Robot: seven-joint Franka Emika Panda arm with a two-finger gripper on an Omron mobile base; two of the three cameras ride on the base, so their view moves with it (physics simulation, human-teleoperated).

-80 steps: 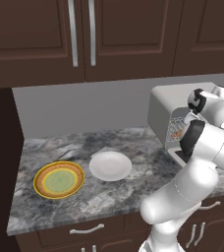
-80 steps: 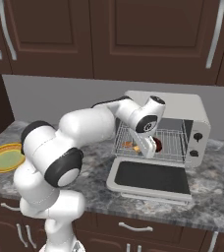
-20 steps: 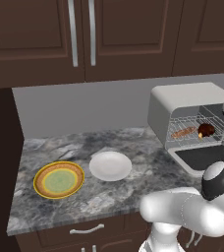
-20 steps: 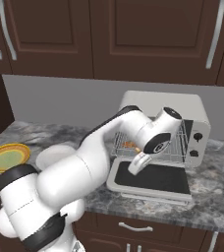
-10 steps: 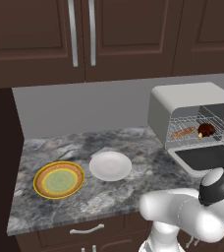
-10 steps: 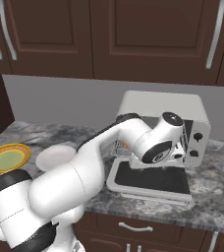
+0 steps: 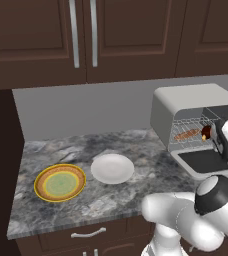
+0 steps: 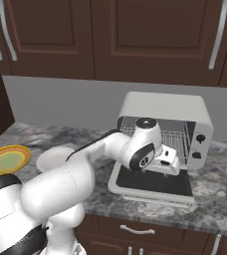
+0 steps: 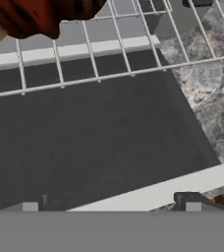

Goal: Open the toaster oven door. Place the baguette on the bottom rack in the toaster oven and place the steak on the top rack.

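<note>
Gripper: gripper (image 9: 111, 207) hangs low over the open door; finger tips wide apart at the bottom of the hand view, nothing between them.
Change: four seconds ago the hand was inside the oven mouth with the steak. One second ago it was already backing out. Now it is clear of the racks and empty.
Door: toaster oven door (image 9: 84, 142) folded flat toward the camera, dark glass up, with its pale frame edge near the finger tips. Also seen lower centre of the right base view (image 8: 153, 182).
Rack: wire grid just beyond the door, judged to be the top rack (image 9: 114, 76), its front wire crossing the upper part of the frame.
Steak: steak (image 9: 40, 15) lies on that grid at the upper left of the hand view, pale end leftward. It is a dark lump at the right of the oven mouth in the left base view (image 7: 206, 132). Its exact level is hard to read there.
Baguette: baguette (image 7: 187, 134) lies inside, left of the steak, apparently on the lower wires.
Oven: toaster oven (image 8: 160, 104) at the right end of the counter (image 7: 136, 190).
Plates: white plate (image 7: 112, 168) and yellow plate (image 7: 60, 182) lie bare, far left of the oven.
Meaning: both foods look loaded; task likely near done.
</note>
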